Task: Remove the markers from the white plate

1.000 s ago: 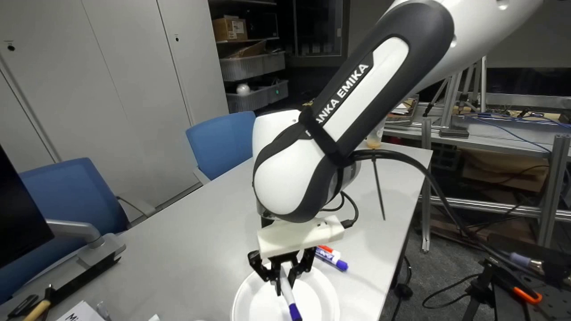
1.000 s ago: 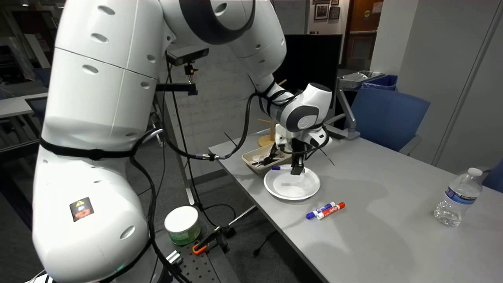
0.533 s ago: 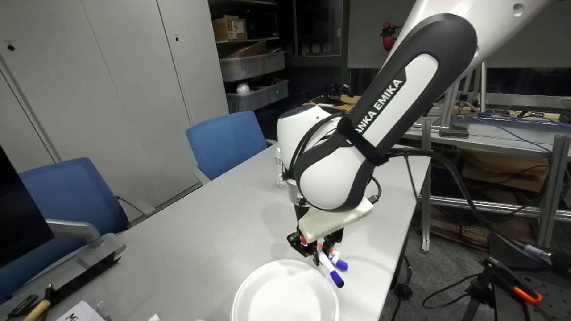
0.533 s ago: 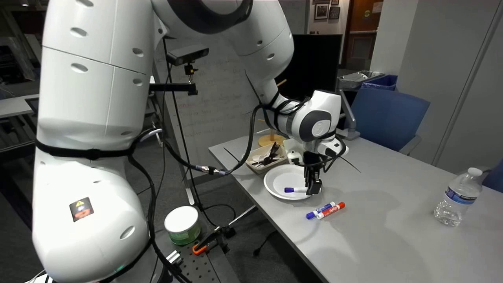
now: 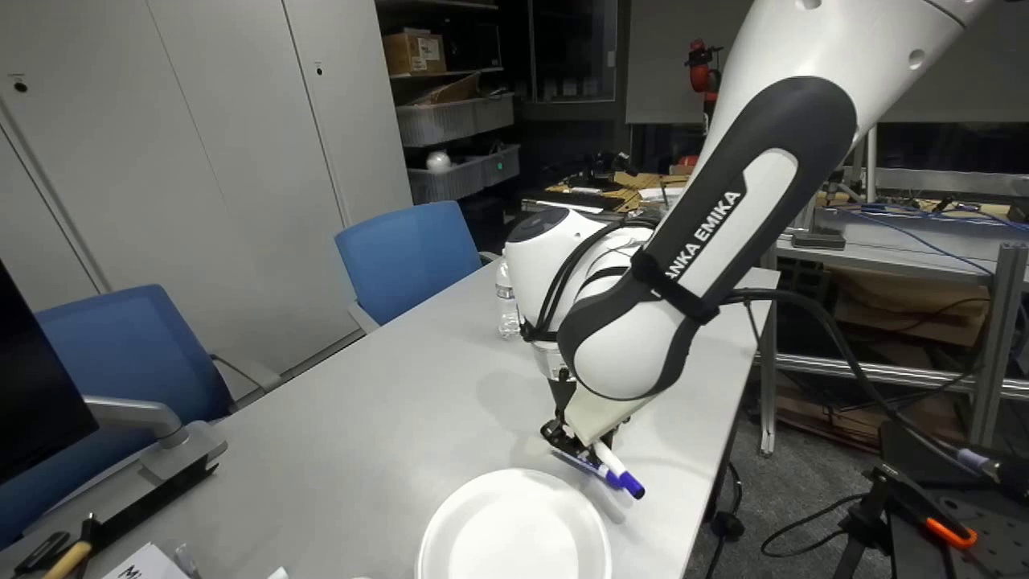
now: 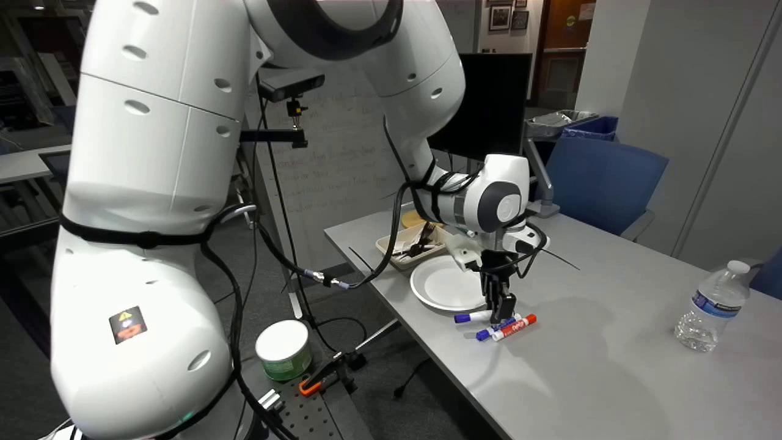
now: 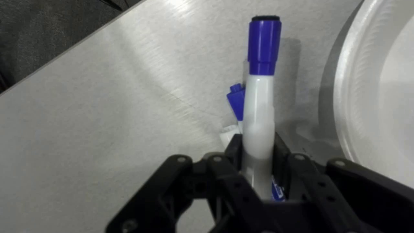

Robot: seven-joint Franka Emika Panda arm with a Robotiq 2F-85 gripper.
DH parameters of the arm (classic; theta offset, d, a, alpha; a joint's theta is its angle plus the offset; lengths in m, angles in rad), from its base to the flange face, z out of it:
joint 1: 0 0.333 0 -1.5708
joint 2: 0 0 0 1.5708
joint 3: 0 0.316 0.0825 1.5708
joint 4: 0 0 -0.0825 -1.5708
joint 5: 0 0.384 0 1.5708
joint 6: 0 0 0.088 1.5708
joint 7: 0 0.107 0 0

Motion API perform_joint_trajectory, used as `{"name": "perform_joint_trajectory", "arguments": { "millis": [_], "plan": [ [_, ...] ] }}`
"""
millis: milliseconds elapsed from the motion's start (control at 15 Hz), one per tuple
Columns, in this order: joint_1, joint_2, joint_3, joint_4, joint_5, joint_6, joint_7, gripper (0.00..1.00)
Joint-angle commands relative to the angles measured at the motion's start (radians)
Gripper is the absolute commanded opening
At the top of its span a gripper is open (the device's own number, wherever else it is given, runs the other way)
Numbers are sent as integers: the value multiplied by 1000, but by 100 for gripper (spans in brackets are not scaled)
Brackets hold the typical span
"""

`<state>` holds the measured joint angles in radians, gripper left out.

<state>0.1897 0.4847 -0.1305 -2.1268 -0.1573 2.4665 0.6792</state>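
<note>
- Wrist view: firm clamp of the gripper (image 7: 257, 150) on the white barrel of a purple-capped marker (image 7: 260, 106), cap outward.
- Just changed: from above the white plate (image 5: 514, 527) a second ago to beside it now, past the rim and over the worktop (image 6: 611, 379) in both exterior views.
- Unshifted on the worktop, right under or very near the gripper: blue marker (image 6: 492, 330) and orange-red marker (image 6: 515, 327), side by side.
- Meaning for the task: probably the last marker off the plate, with none showing on its visible part; by judgement, only lowering and release left.
- Shadow (image 7: 292, 64) offset from the purple-capped marker in the wrist view, so likely not set down yet; contact with the blue marker impossible to tell.
- Possible risk: release on top of the pair, then a roll toward the nearby worktop edge.
</note>
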Motion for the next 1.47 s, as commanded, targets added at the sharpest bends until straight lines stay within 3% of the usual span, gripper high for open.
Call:
{"name": "perform_joint_trajectory", "arguments": {
  "millis": [0,800,933,1067,1400],
  "plan": [
    [32,65,-24,46,-39,36,68,6],
    [92,160,-84,168,-78,65,157,6],
    [93,163,-85,173,-79,57,156,50],
    [93,164,-84,176,-76,53,155,54],
    [89,168,-78,179,-60,54,163,90]
  ]
}}
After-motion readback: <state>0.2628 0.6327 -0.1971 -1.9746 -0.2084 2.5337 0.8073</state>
